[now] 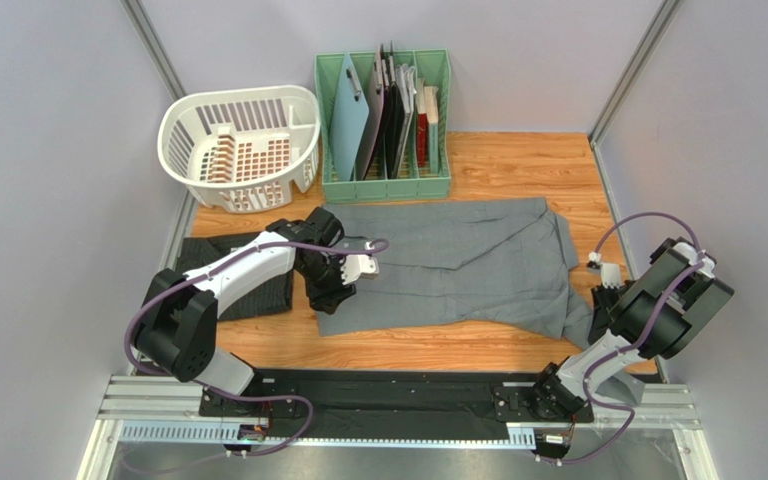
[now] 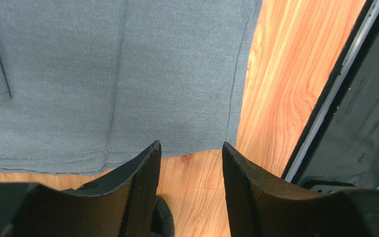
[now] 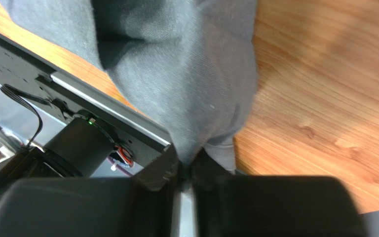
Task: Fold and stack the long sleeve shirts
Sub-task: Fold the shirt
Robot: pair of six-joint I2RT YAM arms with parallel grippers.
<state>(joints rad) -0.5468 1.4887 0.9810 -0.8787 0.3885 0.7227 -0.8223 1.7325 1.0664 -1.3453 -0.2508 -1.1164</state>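
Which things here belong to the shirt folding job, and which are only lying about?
Belonging to the job:
grey shirt, spread flat
dark pinstriped shirt, beside it
left pincer, open at the grey shirt's edge
right pincer, shut on the grey shirt

Only lying about:
white basket
green file rack

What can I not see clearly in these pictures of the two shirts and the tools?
- Dark shirt: top view, the left arm covers its middle; whether it is folded is unclear.
- Right tool: right wrist view, the grey shirt covers its tips.
- Grey shirt's collar: seen in no view.
- Green rack contents: top view, too small.
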